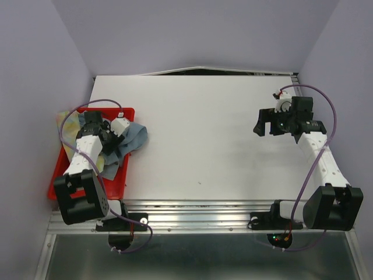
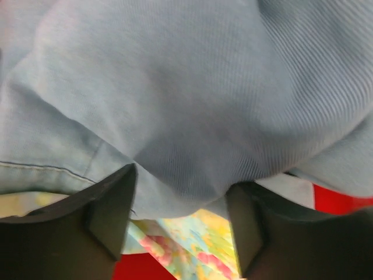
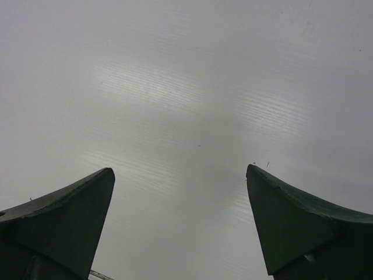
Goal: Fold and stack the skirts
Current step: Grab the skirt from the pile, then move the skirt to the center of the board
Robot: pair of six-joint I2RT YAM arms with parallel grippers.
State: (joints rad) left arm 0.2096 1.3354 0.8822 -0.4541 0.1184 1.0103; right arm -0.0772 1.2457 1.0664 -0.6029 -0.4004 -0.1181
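Left gripper (image 2: 180,185) astride a bunched fold of the denim skirt (image 2: 192,87), which lies on the floral skirt (image 2: 189,248) in the red tray (image 1: 57,170) at the left edge of the table (image 1: 204,134). The jaws stand partly spread with cloth filling the gap; whether they grip cannot be told. A good pick pinches denim alone, since the floral layer beneath may lift too, and clears the tray wall. The right gripper (image 3: 180,192), spread wide, hovers over bare tabletop, well apart.
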